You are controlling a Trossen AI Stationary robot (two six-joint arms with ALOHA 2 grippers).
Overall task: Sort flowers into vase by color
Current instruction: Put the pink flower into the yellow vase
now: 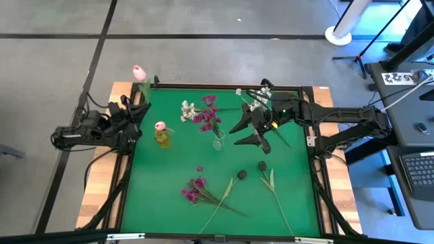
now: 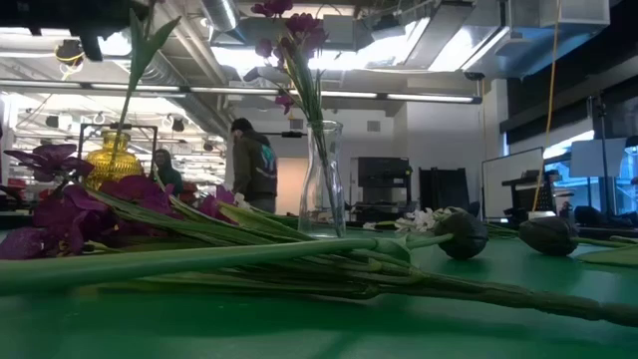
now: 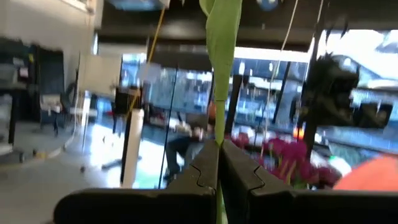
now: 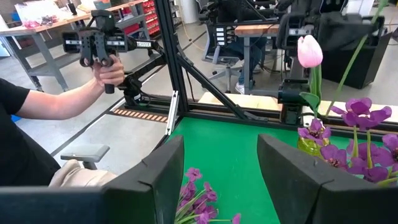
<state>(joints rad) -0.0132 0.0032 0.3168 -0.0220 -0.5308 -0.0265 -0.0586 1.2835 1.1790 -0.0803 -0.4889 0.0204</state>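
Note:
My left gripper (image 1: 144, 105) is at the table's far left corner, shut on a pink flower (image 1: 139, 72) whose head stands above it (image 4: 309, 51). A yellow vase (image 1: 163, 138) holds another pink flower (image 1: 160, 126). A clear vase (image 1: 218, 141) holds magenta (image 1: 207, 112) flowers. My right gripper (image 1: 234, 137) hovers open just right of the clear vase, holding nothing. Magenta flowers (image 1: 193, 190) and two dark-headed stems (image 1: 242, 175) lie near the front edge. White flowers (image 1: 255, 99) lie at the far right. My left gripper pinches the pink flower's green stem with its leaf (image 3: 218, 140) between its two shut fingers (image 3: 202, 168), well below the head. The fingers come about level from the table's left and lie across the stem. The flower stands up above the fingers, clear of the table.
The green table mat (image 1: 291, 196) has a raised frame around it. Long stems (image 2: 249, 254) lie across the mat's near part. Beyond the near left corner a person's hand (image 4: 111, 71) holds a control handle. Stands and cables are to the far right (image 1: 352, 27).

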